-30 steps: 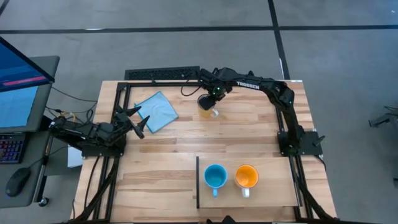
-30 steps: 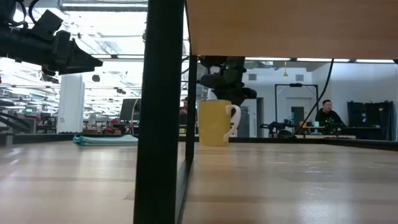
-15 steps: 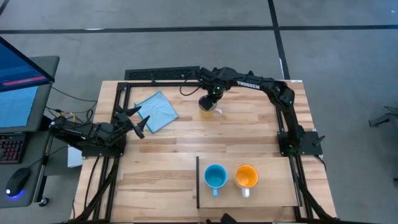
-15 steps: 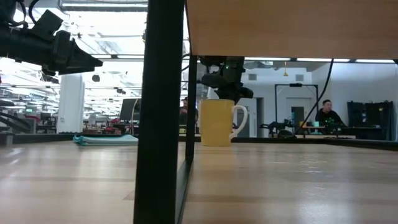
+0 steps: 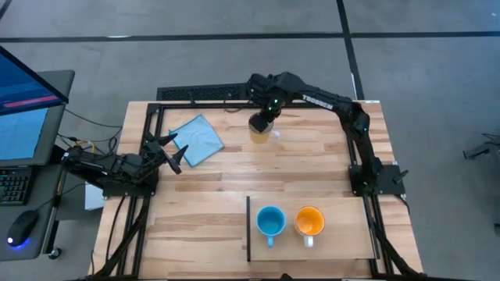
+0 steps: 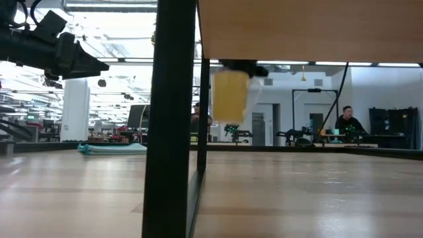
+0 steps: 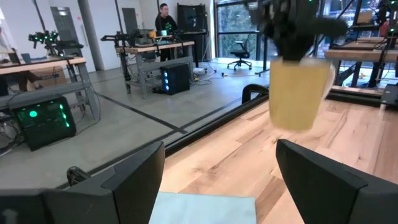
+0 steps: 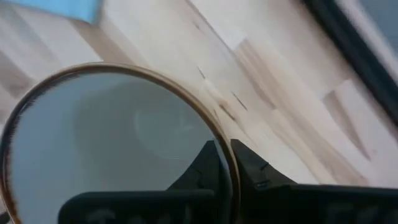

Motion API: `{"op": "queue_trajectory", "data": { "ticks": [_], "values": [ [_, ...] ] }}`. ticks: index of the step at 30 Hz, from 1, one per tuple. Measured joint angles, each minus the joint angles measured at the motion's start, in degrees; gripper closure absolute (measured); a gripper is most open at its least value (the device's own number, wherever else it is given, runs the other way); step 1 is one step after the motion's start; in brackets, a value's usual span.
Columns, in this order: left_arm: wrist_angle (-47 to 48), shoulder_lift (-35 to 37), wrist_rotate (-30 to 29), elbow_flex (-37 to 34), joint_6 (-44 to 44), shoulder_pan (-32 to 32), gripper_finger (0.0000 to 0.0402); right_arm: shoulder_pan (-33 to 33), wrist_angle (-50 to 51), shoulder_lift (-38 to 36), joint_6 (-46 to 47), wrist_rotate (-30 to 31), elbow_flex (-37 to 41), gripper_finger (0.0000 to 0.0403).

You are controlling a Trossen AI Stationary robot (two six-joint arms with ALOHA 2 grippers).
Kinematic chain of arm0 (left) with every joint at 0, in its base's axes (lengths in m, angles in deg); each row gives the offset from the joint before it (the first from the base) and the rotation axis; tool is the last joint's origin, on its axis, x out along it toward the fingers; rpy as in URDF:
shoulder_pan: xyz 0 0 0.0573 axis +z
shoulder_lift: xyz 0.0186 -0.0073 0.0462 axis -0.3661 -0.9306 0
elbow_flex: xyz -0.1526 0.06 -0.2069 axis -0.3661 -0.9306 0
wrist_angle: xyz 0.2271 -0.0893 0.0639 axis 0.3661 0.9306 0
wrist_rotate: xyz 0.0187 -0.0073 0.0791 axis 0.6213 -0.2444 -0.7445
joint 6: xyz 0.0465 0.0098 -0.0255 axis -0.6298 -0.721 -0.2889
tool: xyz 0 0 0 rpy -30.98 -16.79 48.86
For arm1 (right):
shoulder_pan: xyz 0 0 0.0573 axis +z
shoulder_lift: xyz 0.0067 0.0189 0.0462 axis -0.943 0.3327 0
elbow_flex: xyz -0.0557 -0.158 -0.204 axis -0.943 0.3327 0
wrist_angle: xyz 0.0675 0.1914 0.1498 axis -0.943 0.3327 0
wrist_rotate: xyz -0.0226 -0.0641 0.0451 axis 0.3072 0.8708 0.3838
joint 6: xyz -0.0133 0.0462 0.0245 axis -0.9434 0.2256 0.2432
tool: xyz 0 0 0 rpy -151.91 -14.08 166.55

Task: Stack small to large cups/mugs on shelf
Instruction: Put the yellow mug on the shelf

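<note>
Where pale wood lies, round-rimmed mug [image 8: 118, 134] in right gripper [image 8: 227, 163].

High view: overhead, straight down on counter [image 5: 234, 187]. Low view: counter-level. Both share the yellowish mug [image 6: 230, 96].

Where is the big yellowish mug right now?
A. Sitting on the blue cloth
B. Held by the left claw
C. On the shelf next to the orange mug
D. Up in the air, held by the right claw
D. In the low view the mug hangs clear above the tabletop, with the right claw gripping its rim.
</note>
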Motion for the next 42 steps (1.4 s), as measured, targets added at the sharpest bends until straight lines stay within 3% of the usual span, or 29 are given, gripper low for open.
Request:
{"op": "queue_trajectory", "data": {
  "ticks": [6,11,17,26,33,39,42],
  "values": [
    [0.0,0.0,0.0,0.0,0.0,0.0,0.01,0.0,13.4,-0.3,4.9,-0.5,-15.3,0.0377],
    [0.0,0.0,0.0,0.0,0.0,0.0,0.01,0.8,14.7,-10.1,13.0,-2.9,-10.0,0.0377],
    [0.0,0.0,-0.2,0.0,0.0,0.0,0.01,4.8,14.0,-19.1,22.0,3.1,-9.8,0.0377],
    [0.0,0.0,-0.2,0.0,-0.5,0.0,0.01,18.8,13.8,-27.2,37.5,7.7,-9.8,0.0377],
    [0.0,0.0,-0.2,0.0,-2.9,0.0,0.01,31.3,13.7,-27.8,46.4,11.4,-9.8,0.0377],
    [0.0,0.0,0.0,0.0,0.8,0.0,0.01,39.7,13.7,-27.8,54.1,20.5,-8.8,0.0377],
    [0.0,0.0,0.5,0.0,2.4,0.0,0.01,42.4,13.6,-27.8,58.3,21.3,-6.9,0.0377]
  ]
}}
